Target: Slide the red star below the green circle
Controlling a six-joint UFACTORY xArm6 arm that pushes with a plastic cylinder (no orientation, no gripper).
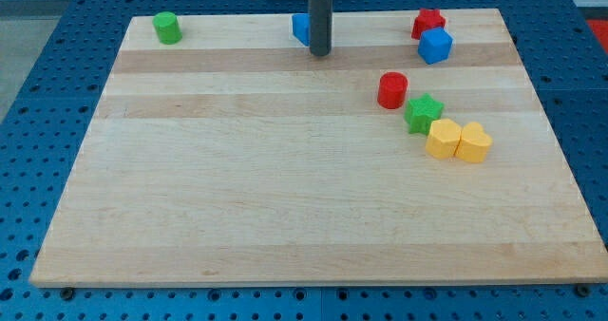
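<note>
The red star [427, 22] sits near the board's top edge toward the view's right, with a blue cube [435, 46] touching it just below and slightly to the right. The green circle [168, 27] stands far off at the board's top left corner, well apart from the star, with bare wood below it. My tip [319, 53] is between the two along the top edge, nearer the star than the circle; the rod comes straight down, upright, from the view's top and ends on the board. It holds nothing, being a plain rod, and it stands just beside a second blue block [301, 28], which it partly hides, so that block's shape cannot be told, nor whether the two touch. Lower on the right, a red cylinder [392, 89] stands alone, close to a green star [424, 112] below and right of it. Two yellow blocks [444, 139] [473, 142] lie side by side, touching each other, the left one against the green star. All rest on the wooden board [285, 207].
</note>
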